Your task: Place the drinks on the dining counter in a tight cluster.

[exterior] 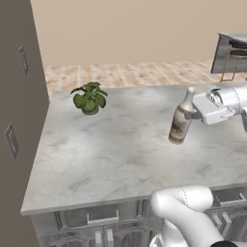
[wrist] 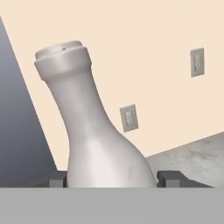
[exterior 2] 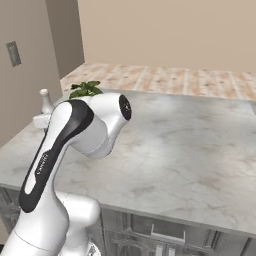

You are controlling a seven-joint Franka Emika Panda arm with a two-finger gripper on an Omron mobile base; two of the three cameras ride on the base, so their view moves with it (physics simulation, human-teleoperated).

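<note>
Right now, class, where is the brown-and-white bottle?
In the left base view the brown-and-white bottle is held tilted above the grey marbled counter, right of the potted plant, with the gripper at its neck.

We count one brown-and-white bottle (exterior: 181,120) above and one potted plant (exterior: 89,98) on one grey marbled counter (exterior: 111,149). On the walls we see two pale plates (wrist: 128,118), and one stool (exterior: 236,56) stands far back.
</note>
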